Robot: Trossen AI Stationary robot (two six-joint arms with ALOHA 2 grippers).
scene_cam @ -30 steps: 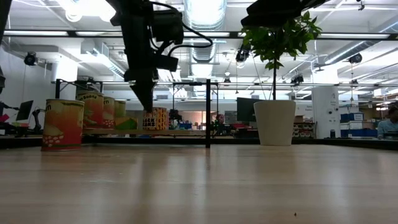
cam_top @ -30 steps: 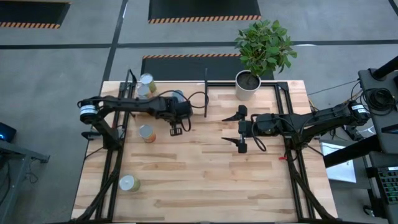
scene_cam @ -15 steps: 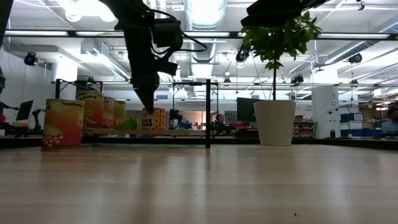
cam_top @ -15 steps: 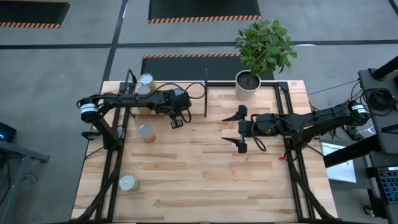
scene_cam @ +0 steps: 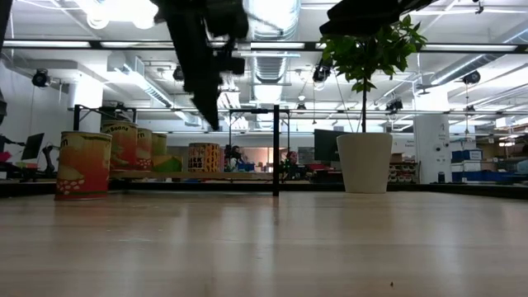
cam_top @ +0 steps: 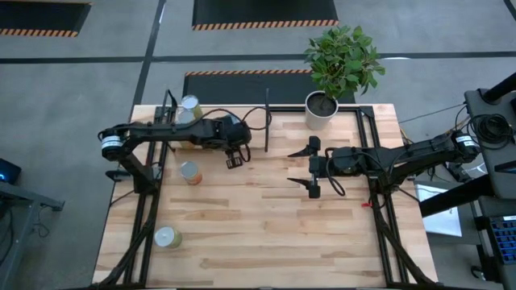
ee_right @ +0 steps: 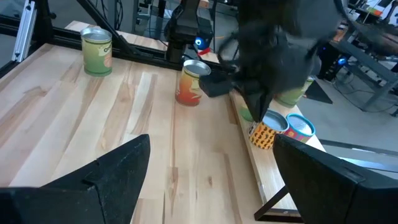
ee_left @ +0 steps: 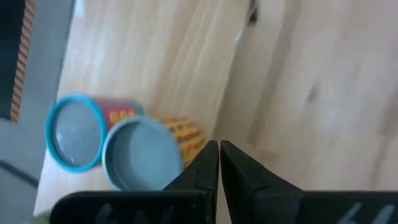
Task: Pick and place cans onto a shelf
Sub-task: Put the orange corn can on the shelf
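The left tool (cam_top: 235, 159) hangs above the desk (cam_top: 266, 234) just near of the shelf (cam_top: 211, 113), its fingers (ee_left: 208, 163) pressed together and holding nothing. On the shelf stand two blue-topped cans (ee_left: 143, 154) side by side with more cans (cam_top: 189, 105) at its left end, while two further cans (cam_top: 190, 171) stand on the desk's left side. The right tool (cam_top: 310, 167) waits over the desk's middle, spread wide and empty.
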